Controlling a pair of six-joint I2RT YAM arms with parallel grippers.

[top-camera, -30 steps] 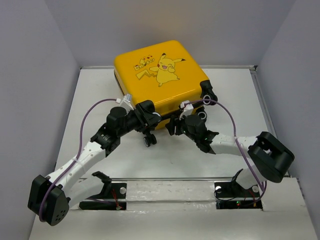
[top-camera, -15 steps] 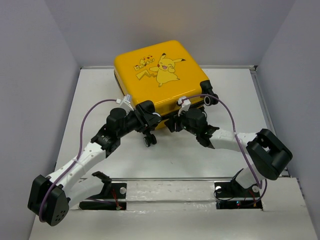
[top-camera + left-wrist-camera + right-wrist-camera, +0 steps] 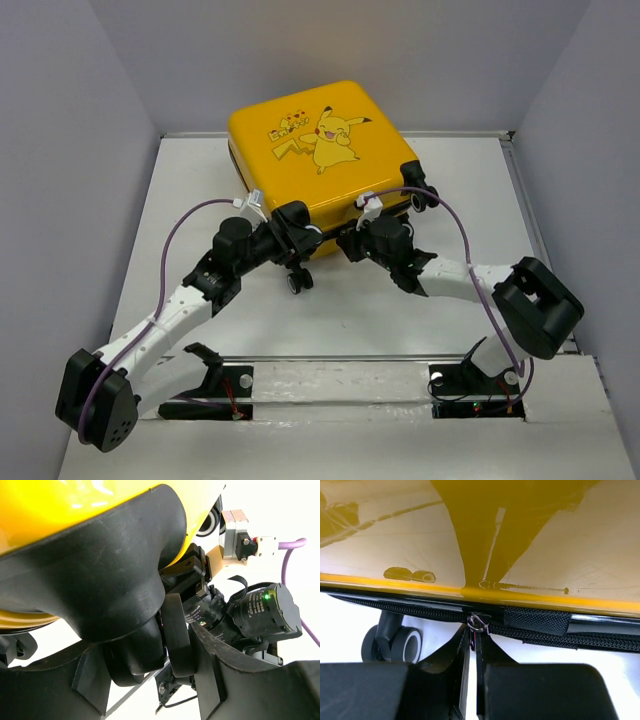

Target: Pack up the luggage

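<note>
The table (image 3: 200, 200) carries the closed yellow luggage (image 3: 320, 150) at upper centre of the top view, lying flat with its near edge facing both arms. The left gripper (image 3: 290, 235) is at that edge's left end. Its fingers stand apart, straddling the black corner (image 3: 110, 580), though whether they press on it I cannot tell. The right gripper (image 3: 474, 641) is just right of it at mid-edge, fingers together and pinched on the pull (image 3: 478, 622). What matters next, I'd judge, is the zipper (image 3: 420, 611): it runs left to right across the wrist frame, square to the fingers, so the drag should follow that line, towards the wheel (image 3: 395, 642) or away.
</note>
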